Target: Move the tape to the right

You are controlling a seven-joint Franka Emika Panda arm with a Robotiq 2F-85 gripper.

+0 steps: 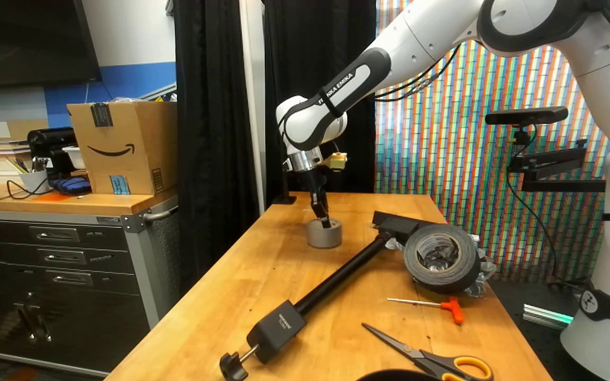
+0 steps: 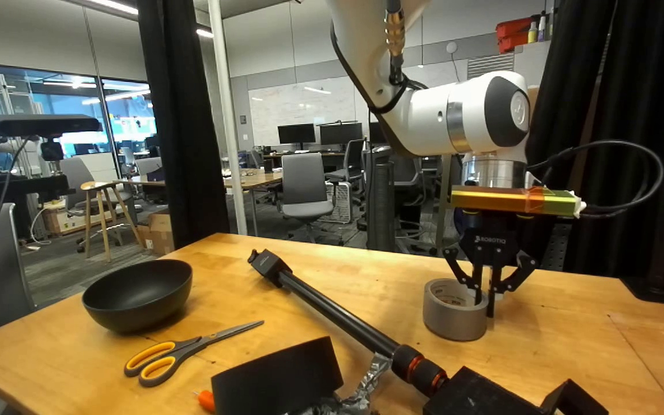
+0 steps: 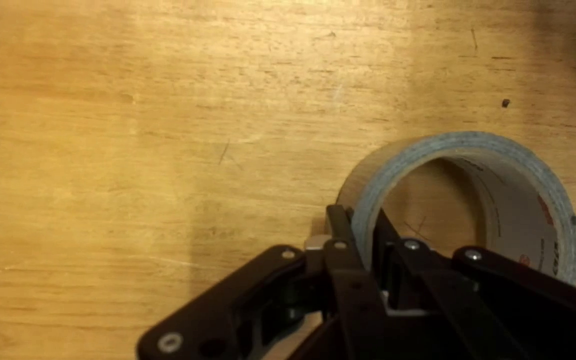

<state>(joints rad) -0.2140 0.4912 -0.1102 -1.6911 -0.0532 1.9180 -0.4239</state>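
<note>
The gripper (image 2: pixel 484 304) is closed on the wall of the grey tape (image 2: pixel 454 320), one finger down in the hollow of the ring, the other against its outer side. The tape rests on its flat side on the table (image 2: pixel 580 343), near the black bar clamp (image 2: pixel 338 313) and apart from it; in the wrist view, red and black print marks its inner core.

A black bowl (image 2: pixel 136 300) stands upright near the table's edge, beside scissors (image 2: pixel 191 346) with yellow-lined handles. A larger roll (image 1: pixel 464 269) stands on edge; shiny crumpled material (image 1: pixel 437 259) shows at its hollow, whether inside or behind is unclear. On a drawer cabinet (image 1: pixel 93 205) away from the table, a white cup (image 1: pixel 35 182) holds pens (image 1: pixel 21 165). Near it stands a cardboard box (image 1: pixel 119 159), pale material (image 1: pixel 123 99) showing at its top edge.
</note>
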